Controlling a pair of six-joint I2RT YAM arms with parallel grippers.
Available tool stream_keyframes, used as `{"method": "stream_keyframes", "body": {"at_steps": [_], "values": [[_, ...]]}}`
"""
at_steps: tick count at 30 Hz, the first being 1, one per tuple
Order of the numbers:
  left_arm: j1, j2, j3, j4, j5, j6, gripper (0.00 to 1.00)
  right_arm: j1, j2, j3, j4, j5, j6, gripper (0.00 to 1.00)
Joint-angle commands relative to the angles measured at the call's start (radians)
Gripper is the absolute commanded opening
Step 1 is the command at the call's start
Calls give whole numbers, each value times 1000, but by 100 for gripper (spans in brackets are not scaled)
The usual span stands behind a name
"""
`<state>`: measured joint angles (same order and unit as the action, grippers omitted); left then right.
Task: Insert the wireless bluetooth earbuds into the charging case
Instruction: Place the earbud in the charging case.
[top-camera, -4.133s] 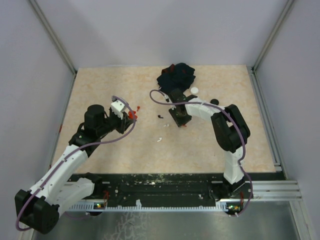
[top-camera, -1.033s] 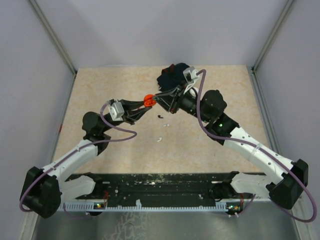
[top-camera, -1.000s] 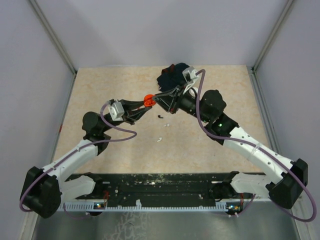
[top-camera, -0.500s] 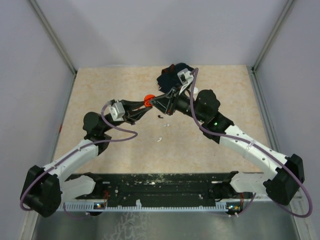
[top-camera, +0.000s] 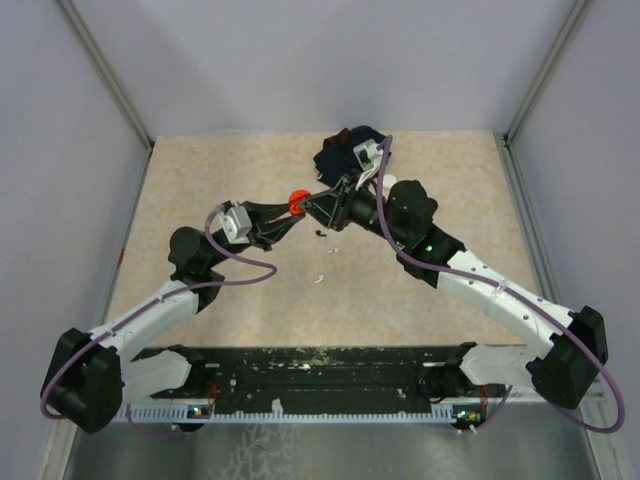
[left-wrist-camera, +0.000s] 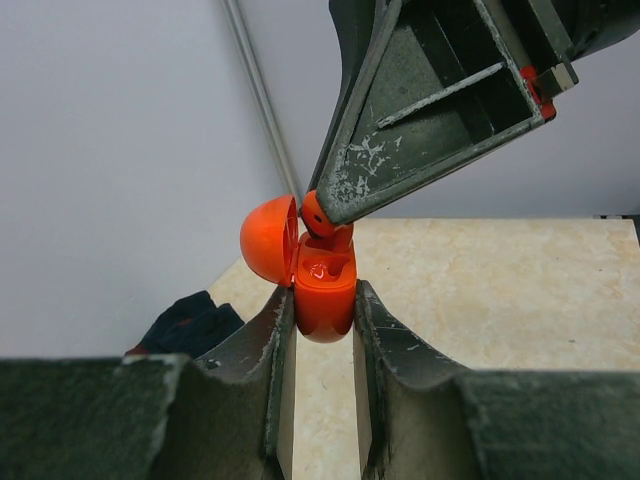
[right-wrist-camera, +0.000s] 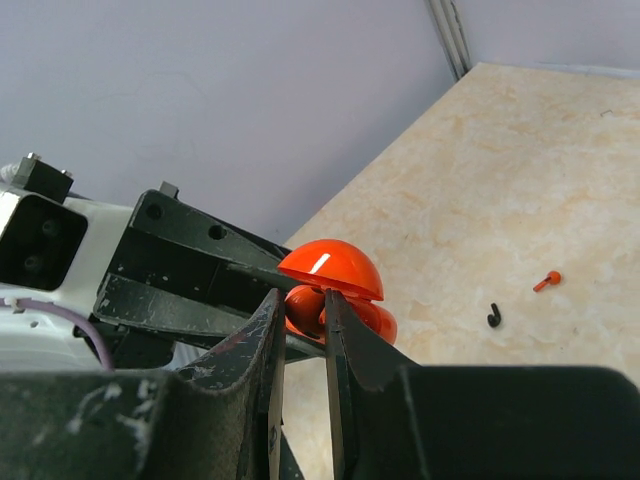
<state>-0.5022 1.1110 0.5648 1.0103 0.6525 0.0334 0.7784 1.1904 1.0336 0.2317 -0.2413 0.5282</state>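
1. Charging case (left-wrist-camera: 323, 285), orange-red, is clamped upright between the two fingers of the left gripper (left-wrist-camera: 324, 300), which pinch its lower body from either side.
2. Its domed lid (left-wrist-camera: 268, 240) is swung open; in the left wrist view it hangs off the case's left edge, and the glossy wells inside the body show.
3. The right gripper (right-wrist-camera: 303, 302) has its fingers pressed nearly together on a red earbud (left-wrist-camera: 314, 212), a small rounded piece nipped at the very tips.
4. That red earbud is at the open mouth of the case, close to the hinge and touching or just above the rim. Whether it is seated in a well I cannot tell.
5. From above, the two arms meet tip to tip in the air over the far middle of the table (top-camera: 200, 180), the left reaching in from the left and the right from the right.
6. On the table below them lie a black earbud (top-camera: 318, 233), a white earbud (top-camera: 335, 250) just beside it, and a second white one (top-camera: 318, 278) nearer the arm bases.
7. The right wrist view also shows a small red piece (right-wrist-camera: 546, 281) on the table near a small black one.
8. A dark navy cloth (top-camera: 345, 152) lies bunched at the far edge, behind the right gripper.
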Motion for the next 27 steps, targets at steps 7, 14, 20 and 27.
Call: {"method": "stream_keyframes", "body": {"at_steps": [7,14,20,27], "values": [[-75,-39,-30,81,-174,65,1,28,15,35,-61,130,-14,25],[-114,-43,-53,94,-274,101,0,32,11,36,-70,165,-25,36],[-130,-40,-59,79,-300,99,0,33,8,44,-81,178,-36,43],[-131,-57,-61,-2,-327,82,0,32,-8,63,-138,233,-72,44]]}}
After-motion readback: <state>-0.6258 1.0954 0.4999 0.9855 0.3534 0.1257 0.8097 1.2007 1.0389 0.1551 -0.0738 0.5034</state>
